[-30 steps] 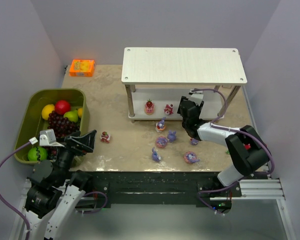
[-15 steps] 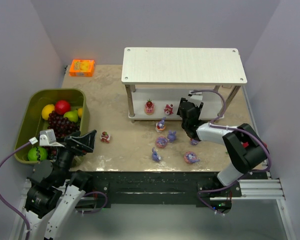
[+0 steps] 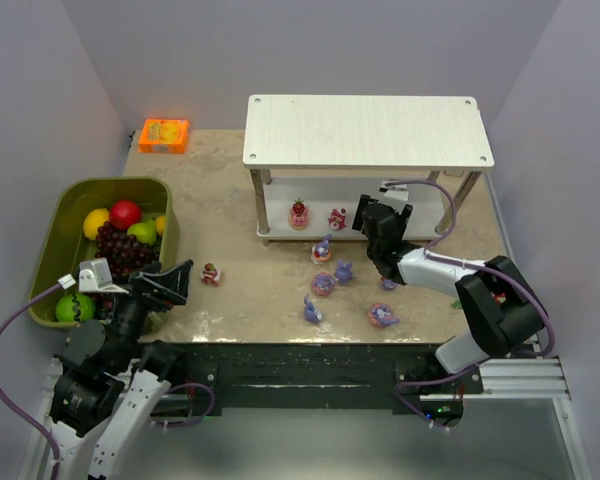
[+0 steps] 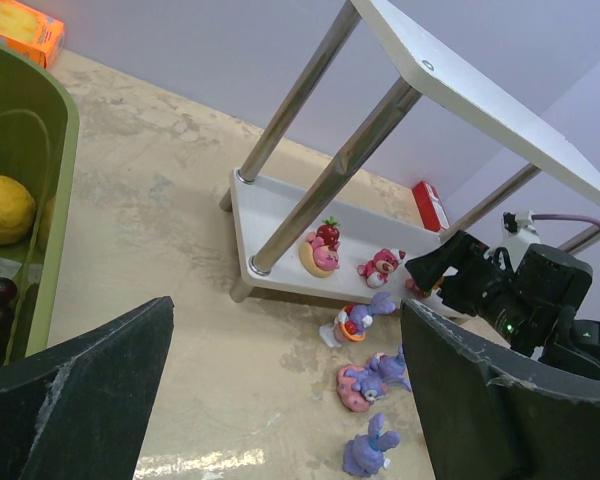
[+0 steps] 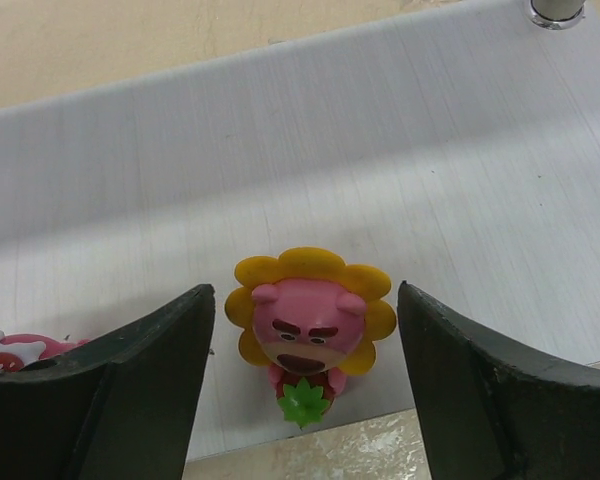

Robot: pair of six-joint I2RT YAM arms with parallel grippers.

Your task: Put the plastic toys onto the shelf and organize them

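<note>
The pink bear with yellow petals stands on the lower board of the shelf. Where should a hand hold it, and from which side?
Probably across the yellow petal ring, at its two side edges: the widest part of the bear, which stands upright facing the open front. Come in level from that front, because the top board covers it from above.

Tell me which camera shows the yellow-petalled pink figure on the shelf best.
Right wrist: the figure stands centred, face-on, between the right gripper's open fingers. Left wrist shows barely a sliver beside that gripper; top external hides it behind the gripper.
</note>
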